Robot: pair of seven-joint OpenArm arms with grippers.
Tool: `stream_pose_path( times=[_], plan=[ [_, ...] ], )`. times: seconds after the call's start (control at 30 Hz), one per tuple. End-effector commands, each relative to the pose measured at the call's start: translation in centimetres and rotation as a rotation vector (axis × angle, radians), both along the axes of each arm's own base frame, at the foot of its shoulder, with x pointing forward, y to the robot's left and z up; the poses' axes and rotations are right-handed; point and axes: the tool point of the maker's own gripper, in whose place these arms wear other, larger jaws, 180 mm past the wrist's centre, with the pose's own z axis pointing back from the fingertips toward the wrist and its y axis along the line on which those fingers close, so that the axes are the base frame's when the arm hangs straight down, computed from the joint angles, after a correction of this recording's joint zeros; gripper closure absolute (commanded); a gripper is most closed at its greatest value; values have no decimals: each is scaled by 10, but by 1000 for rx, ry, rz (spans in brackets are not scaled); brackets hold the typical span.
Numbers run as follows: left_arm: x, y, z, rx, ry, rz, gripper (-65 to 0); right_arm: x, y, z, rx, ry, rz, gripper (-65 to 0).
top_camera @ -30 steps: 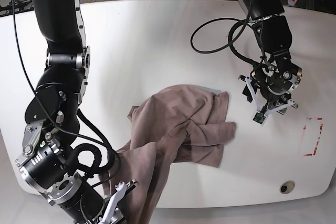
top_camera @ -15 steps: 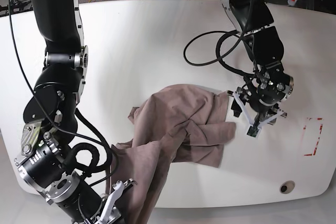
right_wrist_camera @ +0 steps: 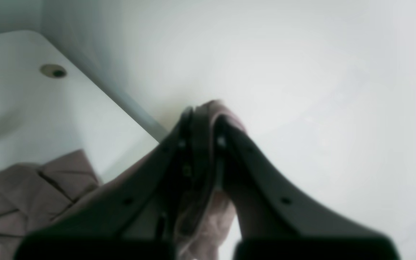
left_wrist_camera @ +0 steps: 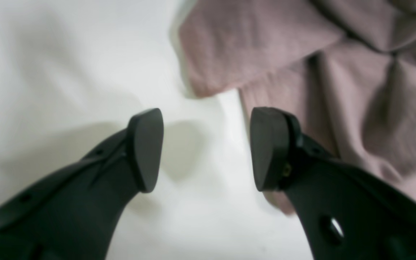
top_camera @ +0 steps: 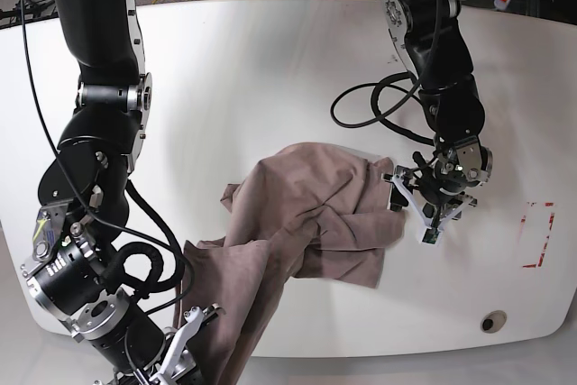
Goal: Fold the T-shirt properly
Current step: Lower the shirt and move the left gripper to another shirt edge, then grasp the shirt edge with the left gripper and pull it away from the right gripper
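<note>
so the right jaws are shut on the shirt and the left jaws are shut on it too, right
Not quite. The left gripper is open, its jaws apart over the table beside the T-shirt, as the left wrist view shows. The right gripper is indeed shut on the shirt.

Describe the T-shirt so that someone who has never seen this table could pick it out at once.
On the white table, look at the middle and near edge: the T-shirt lies there as a crumpled dusty pinkish-brown heap, one end trailing over the front edge into the shut right gripper. The open left gripper hovers at its other edge. It is the only cloth in view, plain and unprinted.
</note>
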Motion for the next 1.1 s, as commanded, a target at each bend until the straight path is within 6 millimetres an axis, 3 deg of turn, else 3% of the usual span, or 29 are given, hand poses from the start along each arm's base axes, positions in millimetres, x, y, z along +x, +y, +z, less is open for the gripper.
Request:
stream_pose_path(
  times=[0.0, 0.2, 0.4, 0.6, 0.73, 1.07],
  plan=[
    [21, 4, 24, -44, -88, 39, -358, -5, 3, 23, 21, -66, 22, 0],
    [28, 13, 11, -55, -42, 42, -358, -5, 3, 23, 21, -66, 22, 0],
    [31, 6, 12, -118, -56, 42, -404, -6, 5, 27, 32, -85, 35, 0],
    [26, -10, -8, -215, -5, 39, -440, -6, 6, 27, 32, -86, 37, 0],
    [28, -16, -7, -277, -14, 54, -440, -6, 6, 27, 32, -86, 37, 0],
    [37, -7, -2, -396, -73, 203, -440, -5, -3, 25, 14, -84, 18, 0]
  ],
)
